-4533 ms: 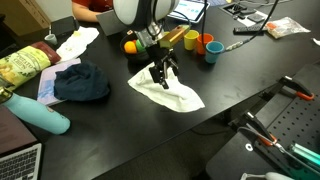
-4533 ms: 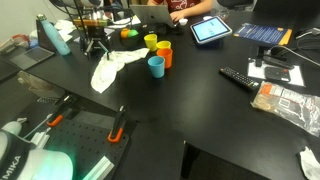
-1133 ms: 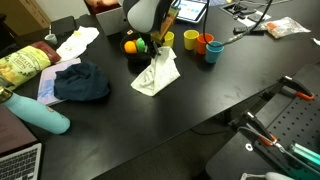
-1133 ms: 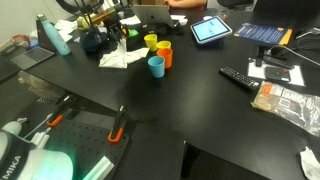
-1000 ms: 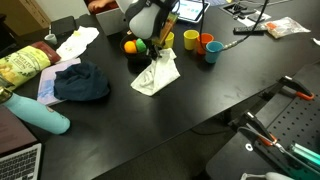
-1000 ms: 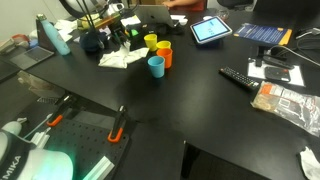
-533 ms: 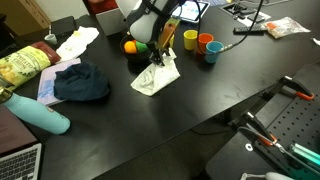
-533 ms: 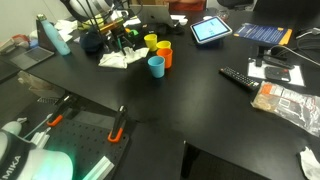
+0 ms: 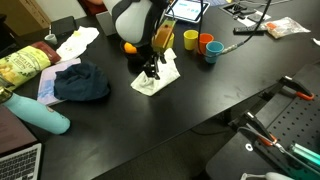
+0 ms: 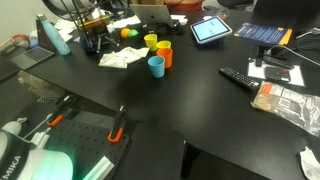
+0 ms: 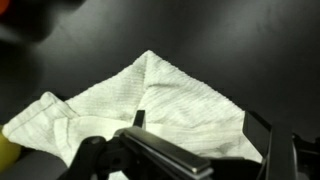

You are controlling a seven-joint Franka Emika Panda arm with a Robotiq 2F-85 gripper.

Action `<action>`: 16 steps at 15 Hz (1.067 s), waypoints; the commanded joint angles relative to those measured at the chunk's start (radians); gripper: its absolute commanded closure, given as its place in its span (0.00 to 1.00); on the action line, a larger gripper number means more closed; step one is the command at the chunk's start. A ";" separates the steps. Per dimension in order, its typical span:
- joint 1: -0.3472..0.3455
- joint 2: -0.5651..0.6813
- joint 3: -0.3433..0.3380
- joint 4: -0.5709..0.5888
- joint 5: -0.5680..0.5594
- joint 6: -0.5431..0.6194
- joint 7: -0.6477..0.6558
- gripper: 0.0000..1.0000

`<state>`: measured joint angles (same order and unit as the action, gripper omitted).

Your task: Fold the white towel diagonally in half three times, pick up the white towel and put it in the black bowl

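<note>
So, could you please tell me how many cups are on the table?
3. A yellow cup, an orange cup and a blue cup stand in a row near the towel. Others may be hidden from view.

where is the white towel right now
In an exterior view the white towel lies on the table beneath the gripper, nearer the camera than the orange ball, with the dark blue cloth to its image-left and the blue cup to its image-right.
</note>
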<state>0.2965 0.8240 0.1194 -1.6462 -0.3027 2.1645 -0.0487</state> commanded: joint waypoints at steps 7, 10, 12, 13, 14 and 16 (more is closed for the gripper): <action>0.140 0.031 0.010 0.038 -0.239 0.067 -0.161 0.00; 0.150 0.050 0.009 0.072 -0.312 0.126 -0.222 0.00; 0.122 0.086 0.029 0.114 -0.304 0.142 -0.284 0.00; 0.108 0.099 0.040 0.128 -0.288 0.151 -0.320 0.00; 0.098 0.115 0.045 0.142 -0.278 0.156 -0.349 0.00; 0.073 0.145 0.062 0.171 -0.254 0.167 -0.409 0.00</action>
<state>0.4142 0.9122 0.1449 -1.5419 -0.5870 2.3089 -0.3580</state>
